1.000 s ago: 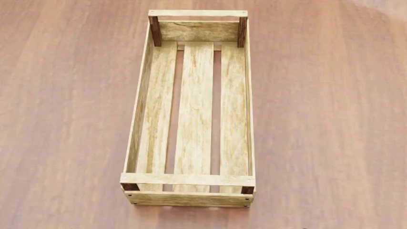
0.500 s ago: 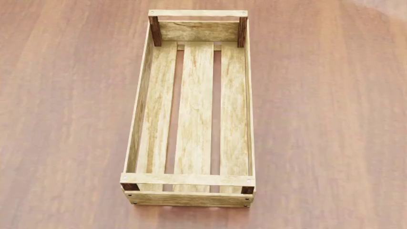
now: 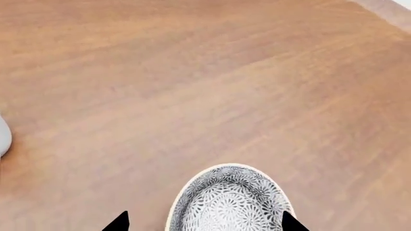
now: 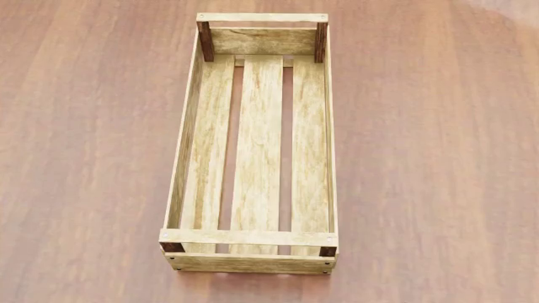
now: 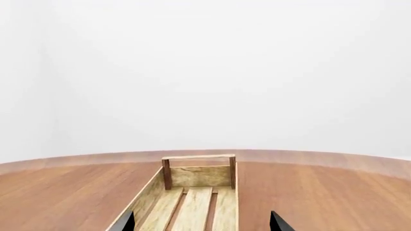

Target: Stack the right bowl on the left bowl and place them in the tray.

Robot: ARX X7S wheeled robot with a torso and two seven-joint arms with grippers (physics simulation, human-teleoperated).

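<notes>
The tray, a long light-wood slatted crate with dark corner posts, lies empty in the middle of the head view; neither bowl nor any gripper shows there. In the left wrist view a bowl with a grey and white speckled pattern and a pale rim sits on the table. My left gripper is open, its black fingertips apart on either side of that bowl. I cannot tell which of the two bowls it is. My right gripper is open and empty, facing along the tray.
The brown wooden table spreads all around the tray. A pale grey rounded object shows at the edge of the left wrist view. The table edge runs past one corner there. A white wall rises behind the table.
</notes>
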